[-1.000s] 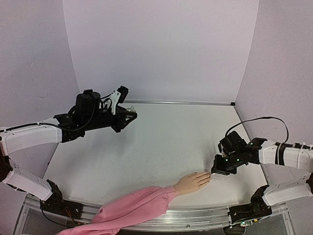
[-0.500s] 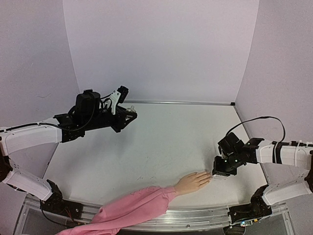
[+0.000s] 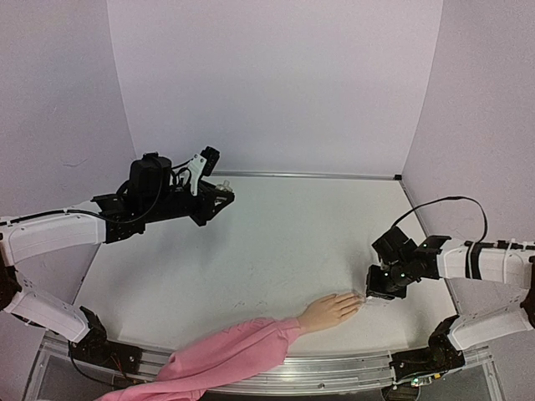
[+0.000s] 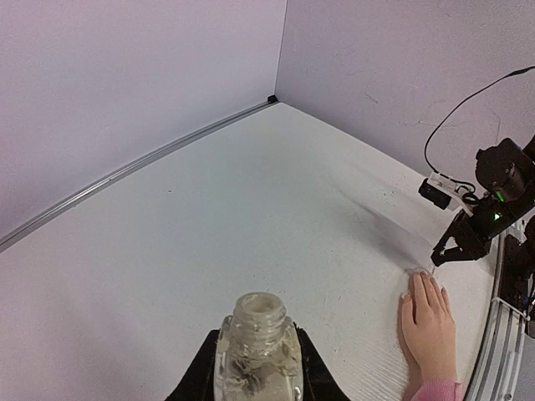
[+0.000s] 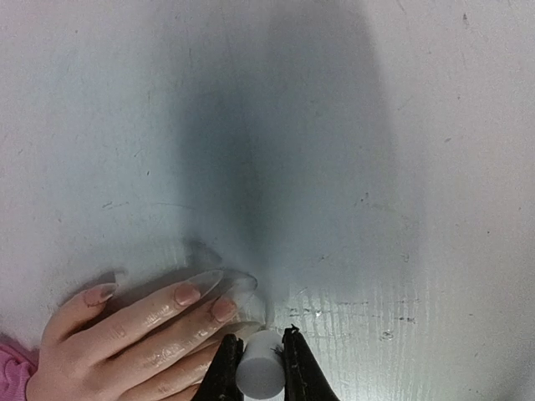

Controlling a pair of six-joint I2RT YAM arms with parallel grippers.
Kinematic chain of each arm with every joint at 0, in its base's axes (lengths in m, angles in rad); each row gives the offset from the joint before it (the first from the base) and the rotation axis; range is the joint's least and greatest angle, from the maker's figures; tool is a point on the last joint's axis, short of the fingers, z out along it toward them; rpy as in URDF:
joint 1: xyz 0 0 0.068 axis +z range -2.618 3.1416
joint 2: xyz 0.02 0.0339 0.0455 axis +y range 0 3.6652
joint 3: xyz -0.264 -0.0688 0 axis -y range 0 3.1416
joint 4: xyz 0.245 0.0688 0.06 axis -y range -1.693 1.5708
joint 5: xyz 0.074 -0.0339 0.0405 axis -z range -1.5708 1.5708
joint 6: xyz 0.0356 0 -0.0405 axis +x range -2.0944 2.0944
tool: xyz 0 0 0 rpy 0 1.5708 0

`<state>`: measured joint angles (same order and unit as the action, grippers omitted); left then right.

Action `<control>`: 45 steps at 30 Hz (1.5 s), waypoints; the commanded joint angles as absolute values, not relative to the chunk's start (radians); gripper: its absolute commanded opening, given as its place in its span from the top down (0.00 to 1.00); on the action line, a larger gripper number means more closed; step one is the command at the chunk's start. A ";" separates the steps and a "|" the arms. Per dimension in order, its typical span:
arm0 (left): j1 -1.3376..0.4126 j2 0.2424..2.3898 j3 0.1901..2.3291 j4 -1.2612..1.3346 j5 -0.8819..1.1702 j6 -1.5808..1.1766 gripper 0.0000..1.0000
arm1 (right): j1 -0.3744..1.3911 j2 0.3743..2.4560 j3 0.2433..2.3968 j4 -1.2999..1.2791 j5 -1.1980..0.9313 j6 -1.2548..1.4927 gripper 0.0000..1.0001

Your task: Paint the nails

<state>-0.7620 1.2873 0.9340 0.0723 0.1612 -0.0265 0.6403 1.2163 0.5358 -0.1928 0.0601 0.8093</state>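
1. The step in hand looks like brushing at the fingertips. The right tool (image 5: 261, 357) is clamped tight on a small white cap (image 5: 259, 378), which I take to be the brush handle. It hangs just over the ends of the fingers of the model hand (image 5: 138, 327).
2. The left tool (image 4: 257, 372) is closed on the sides of a small glass bottle (image 4: 257, 342). The bottle is upright with its neck open, held above the far left of the table (image 3: 284, 234), well apart from the hand.
3. The nails (image 5: 187, 293) sit at the tips of the hand, which lies palm down near the front edge of the table. Its fingers point toward the right arm, and a pink sleeve (image 3: 234, 351) trails off that edge.
4. The next move probably calls for a short, gentle stroke along one nail, then a small shift to the neighbouring finger. A refill would mean carrying the brush right across to the bottle neck.
5. The bristles are not visible, as the cap and the frame edge hide them, so I cannot tell whether the brush touches a nail.
6. The nails are pale and glossy, and I cannot tell which of them carry polish.
7. The lower fingers are cut off in the right wrist view, and in the overhead view the nails are too small to make out.
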 commanded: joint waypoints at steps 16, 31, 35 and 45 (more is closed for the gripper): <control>-0.755 1.315 0.941 0.131 0.435 0.038 1.00 | 0.645 0.946 0.655 0.035 -0.003 0.650 1.00; -0.814 1.305 0.855 0.095 0.523 0.299 1.00 | 0.864 1.406 1.146 0.328 -0.378 0.261 1.00; -0.826 1.294 0.830 0.095 0.497 0.332 1.00 | 0.901 1.486 1.249 0.282 -0.441 0.223 1.00; -0.834 1.290 0.833 0.097 0.492 0.349 1.00 | 0.944 1.519 1.304 0.231 -0.399 0.233 1.00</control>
